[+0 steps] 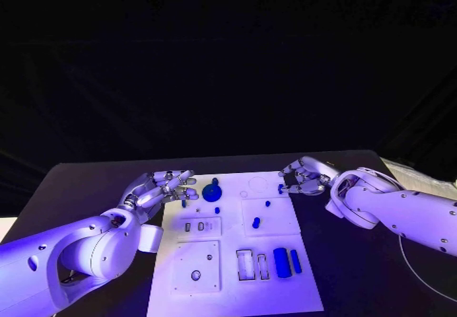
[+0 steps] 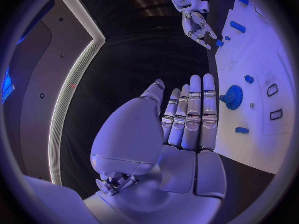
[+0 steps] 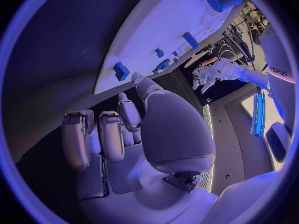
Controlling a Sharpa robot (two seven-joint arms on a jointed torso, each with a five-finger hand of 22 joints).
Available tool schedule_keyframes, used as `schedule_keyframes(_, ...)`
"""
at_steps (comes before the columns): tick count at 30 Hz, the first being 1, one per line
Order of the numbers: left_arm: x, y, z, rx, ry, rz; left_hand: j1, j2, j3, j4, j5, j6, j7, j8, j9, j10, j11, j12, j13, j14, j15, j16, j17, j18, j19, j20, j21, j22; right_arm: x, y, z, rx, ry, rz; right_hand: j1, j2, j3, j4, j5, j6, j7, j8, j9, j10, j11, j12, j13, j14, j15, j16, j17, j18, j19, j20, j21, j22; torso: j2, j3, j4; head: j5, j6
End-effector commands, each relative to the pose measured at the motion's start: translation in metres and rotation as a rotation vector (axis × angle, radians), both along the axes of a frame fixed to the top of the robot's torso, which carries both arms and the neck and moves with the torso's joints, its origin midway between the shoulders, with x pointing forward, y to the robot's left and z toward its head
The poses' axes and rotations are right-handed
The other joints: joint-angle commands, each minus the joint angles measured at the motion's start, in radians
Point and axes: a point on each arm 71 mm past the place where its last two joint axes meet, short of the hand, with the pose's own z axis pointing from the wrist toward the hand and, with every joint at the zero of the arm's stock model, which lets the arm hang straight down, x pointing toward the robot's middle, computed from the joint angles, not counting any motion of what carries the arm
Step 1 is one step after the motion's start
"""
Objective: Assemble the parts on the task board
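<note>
Nearest you, at the six o'clock edge of the white task board (image 1: 238,290), two blue bars are lying side by side: a thick blue cylinder (image 1: 281,261) and a thinner blue bar (image 1: 296,261) just at its three o'clock side. Beside them, toward nine o'clock, rectangular slots (image 1: 251,265) are showing in the board. The board itself is sitting in the middle of the black desk (image 1: 86,185).

You are seeing the left robot hand (image 1: 160,187) hovering at the board's nine o'clock edge near the far end, its fingers spread and holding nothing; in the left wrist view its fingers (image 2: 194,115) are lying straight and together, clear of the board. A round blue gear (image 1: 211,193) is lying on the board just at the three o'clock side of those fingertips, and it is also showing beside the fingers in the left wrist view (image 2: 233,96).

The right robot hand (image 1: 305,177) is hanging over the board's far three o'clock corner with its fingers curled inward. A small blue part (image 1: 282,189) is sitting at its fingertips; you cannot tell whether it is being pinched. Two more small blue pegs (image 1: 267,203) (image 1: 255,223) are lying toward the board's middle.
</note>
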Motion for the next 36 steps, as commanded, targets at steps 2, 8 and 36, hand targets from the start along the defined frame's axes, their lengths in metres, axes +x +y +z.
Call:
schedule_keyframes(2,0.000,-0.002,0.001,-0.015,-0.010,-0.019,0.012,-0.001,0.001,-0.006,-0.006,0.004,0.003,-0.003,0.000,0.007,0.003,-0.005,-0.001,0.002,0.004,-0.005,0.001,0.010,0.004,0.001,0.006,0.001,-0.001,0.004,-0.008,-0.031,0.018,0.036,0.005,-0.005,-0.007,0.002,0.005,-0.005,0.001,-0.005,-0.001,-0.008,0.000,-0.006,-0.002,0.083,0.000,-0.002,0.157,-0.008,-0.008,0.000,-0.006,0.102,0.000,-0.0008,-0.0009,0.001,-0.003)
schedule_keyframes(8,0.000,-0.002,0.001,-0.015,-0.009,-0.019,0.013,0.000,0.002,-0.008,-0.006,0.006,0.002,-0.004,0.000,0.009,0.002,-0.006,-0.001,0.002,0.004,-0.006,0.003,0.010,0.004,0.001,0.006,0.001,-0.001,0.005,-0.012,-0.036,0.033,0.042,0.005,-0.003,-0.008,0.002,0.005,-0.004,0.001,-0.004,-0.001,-0.006,0.000,-0.003,0.000,0.083,0.000,-0.002,0.157,-0.008,-0.008,0.000,-0.006,0.102,-0.001,-0.0005,-0.0006,0.002,-0.006)
schedule_keyframes(36,0.000,-0.003,0.001,-0.015,-0.007,-0.021,0.013,0.000,0.002,-0.008,-0.006,0.006,0.002,-0.004,0.000,0.009,0.002,-0.006,-0.001,0.002,0.004,-0.006,0.003,0.010,0.004,0.001,0.006,0.001,0.005,0.010,-0.023,-0.050,0.055,0.027,0.019,0.063,0.011,0.004,-0.012,0.074,-0.014,0.026,0.007,0.019,-0.013,0.027,0.025,0.084,-0.010,0.001,0.165,-0.010,0.000,-0.007,-0.002,0.114,-0.001,0.0002,-0.0009,0.002,-0.009)
